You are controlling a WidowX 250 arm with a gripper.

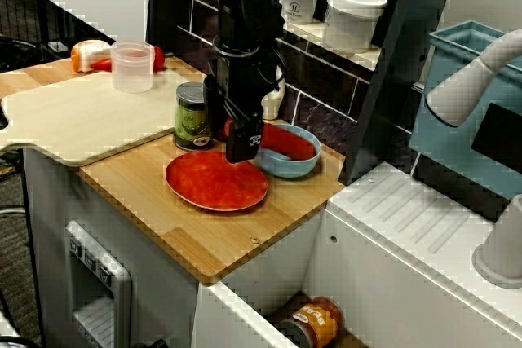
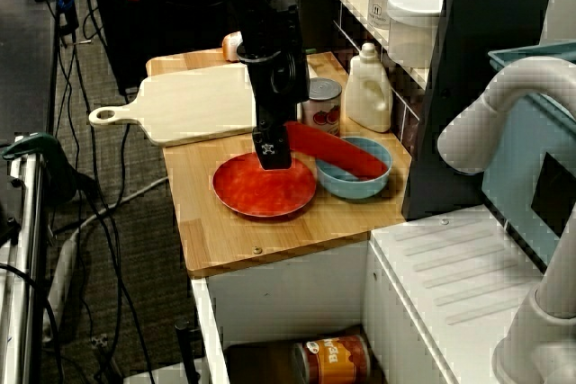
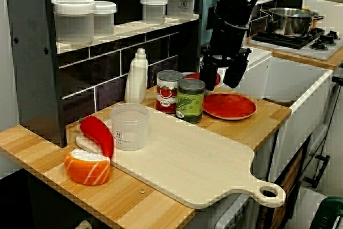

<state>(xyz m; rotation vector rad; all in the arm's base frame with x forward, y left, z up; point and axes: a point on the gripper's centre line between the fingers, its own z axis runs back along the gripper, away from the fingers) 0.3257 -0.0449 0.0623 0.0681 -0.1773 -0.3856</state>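
One round red plate (image 1: pixel 215 180); one pale blue bowl (image 1: pixel 287 169); two labelled tin cans, green (image 3: pixel 191 100) and red (image 3: pixel 169 90); one white plastic bottle (image 3: pixel 137 76); one clear plastic cup (image 3: pixel 129 126); four white-lidded storage jars (image 3: pixel 73 20) on the far shelf; one pale wooden paddle board (image 3: pixel 187 159).

Even indoor light, soft shadows, pics blocky w/ jagged edges

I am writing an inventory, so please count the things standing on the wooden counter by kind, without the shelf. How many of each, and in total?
Cans: 2
Plates: 1
Bowls: 1
Bottles: 1
Clear cups: 1
Cutting boards: 1
Red peppers: 1
Salmon sushi pieces: 1
Red piece in the bowl: 1
Total: 10
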